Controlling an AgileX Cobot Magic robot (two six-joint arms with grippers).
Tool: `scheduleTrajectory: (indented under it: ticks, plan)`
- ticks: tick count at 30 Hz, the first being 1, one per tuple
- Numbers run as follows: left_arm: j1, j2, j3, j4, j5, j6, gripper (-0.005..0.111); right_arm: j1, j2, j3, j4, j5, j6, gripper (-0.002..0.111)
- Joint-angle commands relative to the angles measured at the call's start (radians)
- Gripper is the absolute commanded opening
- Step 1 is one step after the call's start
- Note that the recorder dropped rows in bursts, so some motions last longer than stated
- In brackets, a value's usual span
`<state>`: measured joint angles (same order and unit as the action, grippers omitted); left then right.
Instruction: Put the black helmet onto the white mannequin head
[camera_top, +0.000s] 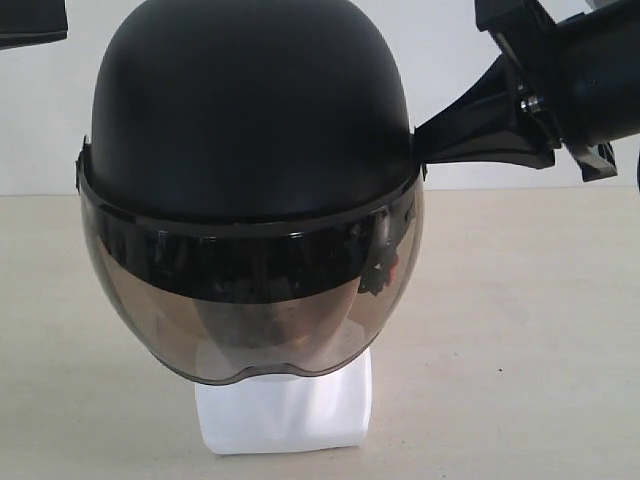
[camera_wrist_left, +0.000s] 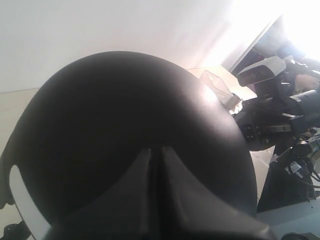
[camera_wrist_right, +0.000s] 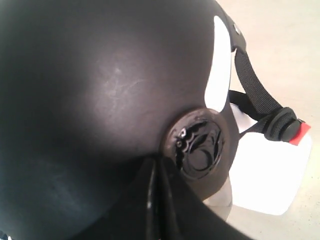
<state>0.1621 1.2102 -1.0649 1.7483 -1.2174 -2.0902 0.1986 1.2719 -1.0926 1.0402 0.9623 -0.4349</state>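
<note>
The black helmet sits over the white mannequin head, whose blocky base shows below the smoky visor. The face is only a dim shape behind the visor. My right gripper is shut, and its tips touch the helmet's side beside the visor pivot. In the right wrist view the gripper rests against the shell; a chin strap hangs over the white base. My left gripper is shut too, its tips clear of the opposite side of the shell.
The head stands on a beige table before a pale wall. Part of my left arm shows at the top corner of the exterior view. Beyond the helmet, the left wrist view shows the right arm and a clear box.
</note>
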Motion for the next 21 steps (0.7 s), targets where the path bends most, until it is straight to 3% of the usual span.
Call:
scheduleTrajectory:
  ticks: [1,21]
  plan:
    - [0.002,-0.005,-0.007,-0.004,-0.004,-0.008,0.004,0.002,-0.014,0.005,0.001,-0.009,-0.004,0.0]
    - [0.002,-0.005,-0.007,-0.004,-0.004,-0.008,0.004,0.002,-0.056,-0.018,0.036,-0.011,0.017,0.0]
